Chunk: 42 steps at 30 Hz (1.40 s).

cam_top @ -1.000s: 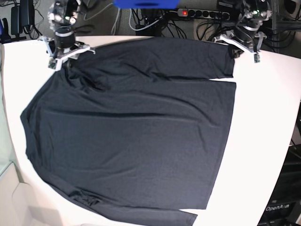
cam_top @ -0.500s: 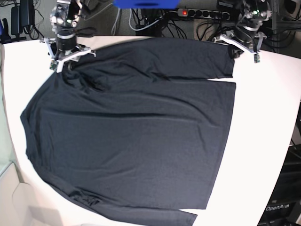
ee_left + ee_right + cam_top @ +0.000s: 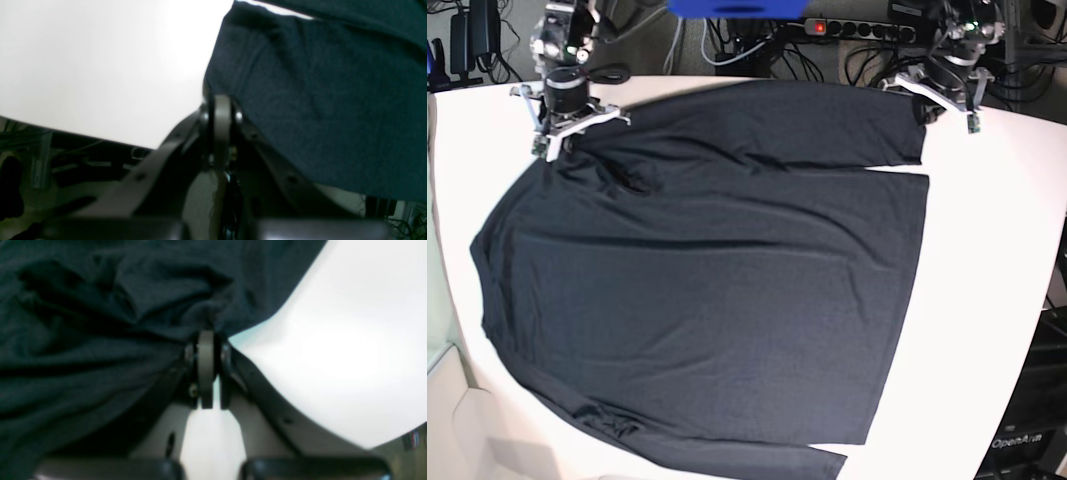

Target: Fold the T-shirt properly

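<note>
Thin dark cloth: shirt [image 3: 707, 270] spread flat over white table [image 3: 987, 250], filling frame centre. Right gripper [image 3: 206, 340] clenched on bunched edge, upper left of base view. Left gripper [image 3: 222, 103] pinches upper-right corner. Lift both evenly, keep fabric taut, avoid wrinkles.

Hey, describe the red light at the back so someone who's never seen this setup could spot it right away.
Start at the white table with the black T-shirt spread over it, then look past its far edge to the tangle of dark cables. There a black power strip lies across the floor, right of a blue patch. The light glows at its left end, the only red spot there.
</note>
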Available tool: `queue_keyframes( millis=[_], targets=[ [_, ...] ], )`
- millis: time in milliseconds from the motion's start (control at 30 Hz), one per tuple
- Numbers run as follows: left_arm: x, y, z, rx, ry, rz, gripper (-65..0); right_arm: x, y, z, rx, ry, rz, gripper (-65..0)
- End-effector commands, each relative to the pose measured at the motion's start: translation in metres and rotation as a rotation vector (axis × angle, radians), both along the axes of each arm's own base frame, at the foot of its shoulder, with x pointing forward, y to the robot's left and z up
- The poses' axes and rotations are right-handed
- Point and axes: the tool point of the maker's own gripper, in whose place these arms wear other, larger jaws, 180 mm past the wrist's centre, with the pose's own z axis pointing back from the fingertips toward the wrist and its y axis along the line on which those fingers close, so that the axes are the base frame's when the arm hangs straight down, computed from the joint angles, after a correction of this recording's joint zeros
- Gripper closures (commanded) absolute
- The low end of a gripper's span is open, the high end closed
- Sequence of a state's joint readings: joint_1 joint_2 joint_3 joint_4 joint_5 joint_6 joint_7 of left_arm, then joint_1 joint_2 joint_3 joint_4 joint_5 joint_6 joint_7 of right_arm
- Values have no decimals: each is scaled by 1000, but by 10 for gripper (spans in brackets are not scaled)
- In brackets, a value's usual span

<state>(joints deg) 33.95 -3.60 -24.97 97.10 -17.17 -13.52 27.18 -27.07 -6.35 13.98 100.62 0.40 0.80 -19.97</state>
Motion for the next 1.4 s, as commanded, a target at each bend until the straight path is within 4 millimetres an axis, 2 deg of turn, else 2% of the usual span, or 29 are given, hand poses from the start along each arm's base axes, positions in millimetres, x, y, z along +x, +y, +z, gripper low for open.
queue_keyframes(
  millis=[0,67,167,400,500,667,900,1100,1267,1367],
  targets=[
    [-7,1,-3,8,32,-2,0,12,-5,23,-32,-80,6,0],
    [-5,1,0,7,22,-3,0,15,-6,37,-45,-111,8,0],
    [5,-2,15,15,-24,-14,0,20,-6,52,-58,-149,12,0],
    [21,-7,38,28,-47,-39,0,28,-5,58,-59,-174,14,0],
    [40,-9,51,34,-51,-55,0,33,-6,62,-61,-189,15,0],
    [65,1,75,52,-79,-36,0,42,-8,68,-70,-212,20,0],
    [100,16,101,63,-97,-6,0,64,-10,84,-83,-273,26,0],
    [130,15,121,53,-123,-12,0,92,10,95,-65,-287,103,0],
    [143,15,133,50,-146,-14,0,114,19,96,-41,-277,126,0],
    [146,16,128,39,-135,-10,0,127,17,94,-41,-273,129,0]
  ],
)
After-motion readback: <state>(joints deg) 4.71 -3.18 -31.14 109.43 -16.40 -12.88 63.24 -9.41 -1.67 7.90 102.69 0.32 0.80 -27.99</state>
